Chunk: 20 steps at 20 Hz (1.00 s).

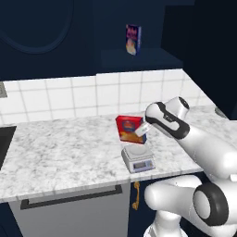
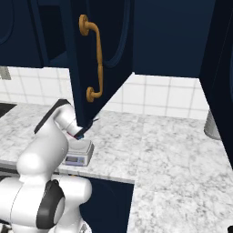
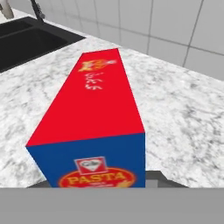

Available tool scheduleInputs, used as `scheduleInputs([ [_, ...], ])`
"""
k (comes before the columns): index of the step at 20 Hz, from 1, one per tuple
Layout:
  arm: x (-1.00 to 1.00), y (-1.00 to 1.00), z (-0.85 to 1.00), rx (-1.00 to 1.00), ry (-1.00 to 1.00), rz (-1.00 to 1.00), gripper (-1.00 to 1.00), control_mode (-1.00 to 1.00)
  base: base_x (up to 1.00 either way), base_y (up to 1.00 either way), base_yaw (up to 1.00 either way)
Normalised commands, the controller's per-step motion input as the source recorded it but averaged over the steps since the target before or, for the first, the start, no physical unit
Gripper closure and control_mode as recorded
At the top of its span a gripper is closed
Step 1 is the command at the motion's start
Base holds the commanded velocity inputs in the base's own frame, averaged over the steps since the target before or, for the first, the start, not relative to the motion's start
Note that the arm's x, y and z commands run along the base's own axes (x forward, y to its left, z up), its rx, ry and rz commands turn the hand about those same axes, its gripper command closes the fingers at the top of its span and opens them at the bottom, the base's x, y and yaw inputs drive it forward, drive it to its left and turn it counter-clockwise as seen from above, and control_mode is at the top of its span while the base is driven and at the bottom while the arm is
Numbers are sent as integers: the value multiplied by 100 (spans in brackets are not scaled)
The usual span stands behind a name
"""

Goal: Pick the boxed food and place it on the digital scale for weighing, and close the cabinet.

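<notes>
Furthest to the left of the end effector, a dark sink basin is sunk into the marble table, with a grey drawer front below the table edge. At the end effector itself sits one of the two boxed foods, a red carton that stands upright just behind and above the single digital scale; in the hand view the carton's red face and blue "PASTA" end run straight out ahead of the camera. The fingertips are hidden against the box, so I cannot tell whether the end effector is clamped on it or slack, though the closeness suggests a grasp. The step in hand looks like carrying the box to the scale; next it would need to come slightly nearer and down until it rests flat on the silvery plate, then be released. Above and to the right, one cabinet door stands swung open with its gold handle showing, not yet closed. Inside on the cabinet shelf stands one narrower blue-purple box.
</notes>
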Motion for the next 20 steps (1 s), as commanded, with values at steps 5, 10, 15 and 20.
scheduleInputs([
  [5,-14,-12,-30,1,-3,1,100,-100,0,0,0],
  [10,0,-1,-26,2,0,0,100,-100,0,0,0],
  [15,0,0,-22,0,0,1,100,-100,0,0,0],
  [20,-14,-10,-19,0,0,1,100,-100,0,0,0],
])
